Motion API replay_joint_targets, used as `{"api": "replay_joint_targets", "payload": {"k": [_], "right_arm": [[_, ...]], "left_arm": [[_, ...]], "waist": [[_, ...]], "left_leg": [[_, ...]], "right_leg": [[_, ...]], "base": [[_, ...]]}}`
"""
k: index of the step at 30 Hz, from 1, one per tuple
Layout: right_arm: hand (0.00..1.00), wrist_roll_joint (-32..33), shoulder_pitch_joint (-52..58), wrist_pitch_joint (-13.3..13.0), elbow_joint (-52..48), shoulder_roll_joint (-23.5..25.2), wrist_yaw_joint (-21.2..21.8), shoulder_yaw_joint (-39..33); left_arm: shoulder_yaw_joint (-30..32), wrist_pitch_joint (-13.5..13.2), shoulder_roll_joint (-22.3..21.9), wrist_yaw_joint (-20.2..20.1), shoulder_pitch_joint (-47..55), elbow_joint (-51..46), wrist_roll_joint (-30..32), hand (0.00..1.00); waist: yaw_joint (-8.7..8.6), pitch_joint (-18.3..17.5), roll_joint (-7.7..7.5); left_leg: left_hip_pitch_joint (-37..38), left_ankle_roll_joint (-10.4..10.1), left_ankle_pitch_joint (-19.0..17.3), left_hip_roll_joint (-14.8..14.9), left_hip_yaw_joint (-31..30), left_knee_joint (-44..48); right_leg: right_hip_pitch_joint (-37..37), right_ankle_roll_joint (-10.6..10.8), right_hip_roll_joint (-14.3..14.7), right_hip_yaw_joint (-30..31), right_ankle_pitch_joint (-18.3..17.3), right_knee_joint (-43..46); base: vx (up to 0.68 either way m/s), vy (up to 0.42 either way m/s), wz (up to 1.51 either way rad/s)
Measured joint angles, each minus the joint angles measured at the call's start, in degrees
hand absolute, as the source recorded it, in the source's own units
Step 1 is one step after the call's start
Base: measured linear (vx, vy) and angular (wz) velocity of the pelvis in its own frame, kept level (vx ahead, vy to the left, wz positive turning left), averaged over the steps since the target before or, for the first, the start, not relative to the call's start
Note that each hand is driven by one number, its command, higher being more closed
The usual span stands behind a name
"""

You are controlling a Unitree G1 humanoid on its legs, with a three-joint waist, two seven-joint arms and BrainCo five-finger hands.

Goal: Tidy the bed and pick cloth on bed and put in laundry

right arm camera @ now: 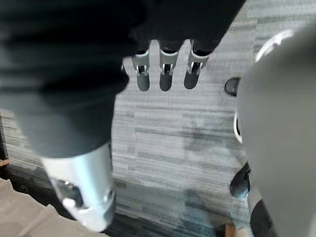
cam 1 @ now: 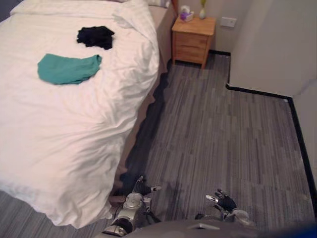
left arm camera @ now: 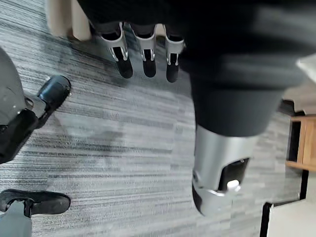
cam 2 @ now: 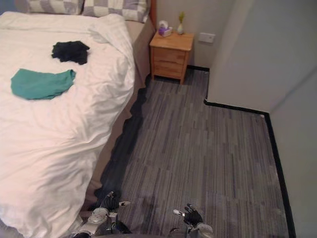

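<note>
Nearest, the left hand (cam 1: pixel 141 188) and the right hand (cam 1: pixel 224 201) hang low over the grey striped floor (cam 1: pixel 218 134), the left one just beside the near corner of the bed (cam 1: pixel 74 163), the right one well apart from it. In the left wrist view the left hand's fingers (left arm camera: pixel 145 57) are straight and spread a little, with the thumb held off to one side; they hold nothing and touch nothing, with floor past them. The right wrist view shows the same for the right hand: fingers (right arm camera: pixel 165 74) straight and apart, empty, above the floor.

The bed is covered by a white duvet (cam 1: pixel 59 129), rumpled along the side nearest the floor and drooping over the near corner. Farther up, a green cloth (cam 1: pixel 68 68) lies flat on the duvet. Just beyond it, near but not touching, a black cloth (cam 1: pixel 95 36) lies bunched. At the head of the bed are checked pillows (cam 2: pixel 84 7).

Farthest, a wooden nightstand (cam 1: pixel 192 42) stands beside the bed head against the wall, its drawers closed. On top sit a small white and purple thing (cam 1: pixel 185 14) and a little vase (cam 1: pixel 202 12) holding a yellow-green sprig. A pale wall plate (cam 1: pixel 228 22) is just beside it.
</note>
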Motion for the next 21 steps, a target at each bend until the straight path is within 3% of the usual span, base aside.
{"api": "replay_joint_targets", "payload": {"k": [2, 3, 4, 5, 6, 7, 8, 11, 13, 17, 18, 21], "right_arm": [[0.00, 0.00, -0.40, 0.13, 0.17, 0.17, 0.25, 0.31], [0.00, -0.01, -1.18, 0.15, 0.23, 0.31, 0.34, 0.86], [0.00, -0.06, -2.47, 0.21, 0.26, -0.26, 0.75, 2.46], [0.00, -0.14, -3.31, 0.36, 0.74, -0.74, 1.23, 3.05], [0.00, -0.31, -3.97, 0.71, 1.26, -1.38, 1.48, 3.46], [0.00, -0.55, -4.59, 1.06, 1.67, -2.83, 1.89, 4.46], [0.00, -0.69, -4.41, 1.43, 1.75, -3.39, 2.28, 4.70], [0.00, -1.90, -2.47, 1.67, 1.65, -3.66, 2.46, 4.21], [0.00, -2.27, -1.72, 1.76, 1.58, -2.56, 2.42, 2.98], [0.00, -2.77, -0.71, 1.86, 1.74, -1.47, 2.50, 1.97], [0.00, -2.89, -0.31, 1.20, 2.38, -0.27, 2.49, -0.17], [0.00, -2.89, -0.30, 1.20, 2.38, -0.27, 2.48, -0.16]], "left_arm": [[0.81, -0.66, 0.54, -0.02, 0.80, 0.00, -1.97, 0.00], [1.52, -0.94, 0.69, -0.02, 1.64, 0.05, -2.32, 0.00], [2.65, -1.73, 0.42, -0.08, 1.73, -0.12, -3.64, 0.00], [2.80, -2.15, -0.30, -0.04, 2.04, -0.01, -4.11, 0.00], [2.80, -2.55, -0.64, 0.00, 2.19, -0.02, -4.33, 0.00], [2.64, -2.75, -1.37, -0.06, 2.44, 0.02, -4.42, 0.00], [2.55, -3.22, -1.83, 0.03, 3.07, 0.10, -6.09, 0.00], [1.07, -3.69, -1.84, 0.01, 2.45, 0.07, -8.27, 0.00], [-0.04, -3.64, -1.09, 0.04, 2.00, 0.40, -8.56, 0.00], [-1.81, -3.25, -0.48, 0.51, 2.27, 2.74, -8.88, 0.00], [0.90, -3.24, -0.21, 2.58, 2.22, 4.51, -10.49, 0.00], [0.90, -3.24, -0.21, 2.58, 2.23, 4.51, -10.49, 0.00]], "waist": [[0.83, 0.51, -0.93], [0.97, 0.74, -1.24], [1.41, 0.93, -0.79], [2.19, 0.88, -0.15], [2.69, 0.78, 0.84], [3.45, 0.51, 3.04], [3.53, 0.24, 4.43], [2.24, -0.27, 4.56], [1.83, -0.82, 2.21], [1.96, -1.54, 1.68], [1.36, -3.05, 0.29], [1.37, -3.04, 0.33]], "left_leg": [[-0.61, 0.05, -0.07, 2.50, -4.68, 4.71], [-1.47, 0.14, -0.28, 3.62, -10.05, 8.12], [-3.55, 0.29, -2.69, 4.26, -20.78, 13.03], [-4.07, -0.65, -7.64, 2.33, -29.69, 13.91], [-3.94, -0.67, -10.49, 0.51, -34.86, 14.11], [-3.85, -1.05, -14.03, -3.06, -42.07, 14.34], [-3.75, -0.51, -16.90, -4.56, -44.38, 14.25], [-2.16, -0.82, -18.51, -4.92, -44.30, 12.60], [-1.98, 0.19, -17.46, -6.26, -44.11, 10.21], [0.22, 0.83, -16.04, -7.96, -44.51, 7.11], [1.05, 0.55, -13.19, -9.00, -47.44, 3.31], [1.05, 0.55, -13.19, -9.00, -47.44, 3.31]], "right_leg": [[-1.05, -0.98, 0.70, 4.10, 0.59, -0.03], [-2.00, -1.23, 0.81, 6.47, 0.70, 0.70], [-3.81, -2.02, 0.83, 11.31, 1.09, 2.25], [-5.27, -2.45, 0.85, 15.11, 1.51, 2.67], [-6.06, -2.55, 1.31, 17.63, 1.88, 2.82], [-7.34, -2.69, 2.61, 22.14, 2.70, 2.84], [-8.03, -2.13, 3.73, 24.51, 3.32, 2.99], [-7.66, -0.47, 4.04, 25.25, 4.77, 1.64], [-7.72, 0.15, 2.37, 25.03, 5.84, 0.06], [-6.27, 0.47, 0.91, 23.69, 5.92, -0.86], [-6.00, 1.04, 0.40, 20.27, 6.62, -1.74], [-5.99, 1.04, 0.39, 20.26, 6.62, -1.74]], "base": [[0.05, -0.256, -0.84], [0.12, -0.426, -1.35], [0.07, -0.305, -1.73], [0.01, -0.123, -1.80], [-0.06, 0.168, -1.93], [-0.05, 0.201, -1.96], [-0.03, 0.192, -1.65], [-0.02, 0.142, -0.47], [-0.05, 0.128, -0.01], [0.03, 0.081, 0.14], [0.00, 0.000, 0.00], [0.00, 0.000, 0.00]]}}
